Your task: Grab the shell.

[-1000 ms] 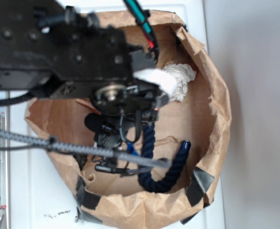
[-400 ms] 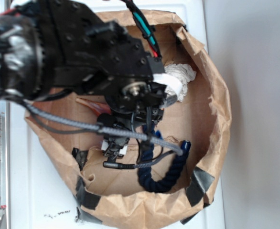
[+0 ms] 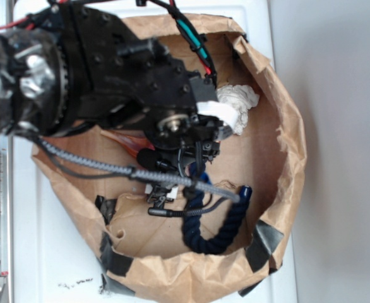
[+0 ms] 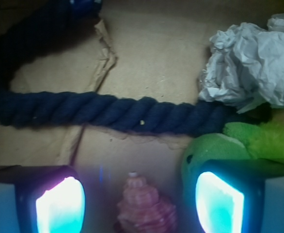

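Pinkish ribbed shell [image 4: 143, 208] sits at the bottom of the wrist view, right between the two fingers of the gripper [image 4: 140, 206], which is spread wide with gaps on both sides, so nothing's clamped. Just past it a dark blue rope [image 4: 108, 112] runs across the brown paper floor [image 4: 151, 53]. Green plush toy [image 4: 229, 145] pokes up against the right finger, with crumpled white paper [image 4: 253, 63] behind it. Outside view shows the arm [image 3: 109, 82] reaching down into the paper bag [image 3: 280, 151].
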Tool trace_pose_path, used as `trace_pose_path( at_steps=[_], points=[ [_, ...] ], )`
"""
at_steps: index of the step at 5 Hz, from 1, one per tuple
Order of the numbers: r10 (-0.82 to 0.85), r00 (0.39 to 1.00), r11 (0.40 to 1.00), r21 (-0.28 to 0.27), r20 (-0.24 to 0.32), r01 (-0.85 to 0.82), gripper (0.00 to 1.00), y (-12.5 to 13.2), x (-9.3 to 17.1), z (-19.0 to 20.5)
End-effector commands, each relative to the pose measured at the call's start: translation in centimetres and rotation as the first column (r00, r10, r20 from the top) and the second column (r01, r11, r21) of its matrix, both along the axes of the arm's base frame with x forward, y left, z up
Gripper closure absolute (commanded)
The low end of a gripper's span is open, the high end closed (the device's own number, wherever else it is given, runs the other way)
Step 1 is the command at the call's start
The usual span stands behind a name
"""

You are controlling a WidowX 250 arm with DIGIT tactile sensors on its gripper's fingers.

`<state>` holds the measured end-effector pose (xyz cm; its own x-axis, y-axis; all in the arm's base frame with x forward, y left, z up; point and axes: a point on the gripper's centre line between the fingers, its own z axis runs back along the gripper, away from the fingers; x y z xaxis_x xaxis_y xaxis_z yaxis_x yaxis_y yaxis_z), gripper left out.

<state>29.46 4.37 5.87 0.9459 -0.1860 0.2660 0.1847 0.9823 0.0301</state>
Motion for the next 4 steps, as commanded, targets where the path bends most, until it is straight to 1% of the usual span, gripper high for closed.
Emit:
trace_pose_path(
  at_steps=[1, 2, 3, 4],
  points=[
    [0.027, 0.999, 0.999, 0.044, 0.032, -0.029, 0.0, 0.4, 0.0, -0.2],
    [0.006, 1.0, 1.0, -0.002, 0.005, -0.006, 0.0, 0.9, -1.0, 1.3],
    [-0.017, 0.999, 0.999, -0.048, -0.043, 0.015, 0.0, 1.5, -1.9, 3.2],
    [-0.033, 0.998, 0.998, -0.058, -0.049, 0.03, 0.0, 2.2, -2.9, 3.9]
  ],
)
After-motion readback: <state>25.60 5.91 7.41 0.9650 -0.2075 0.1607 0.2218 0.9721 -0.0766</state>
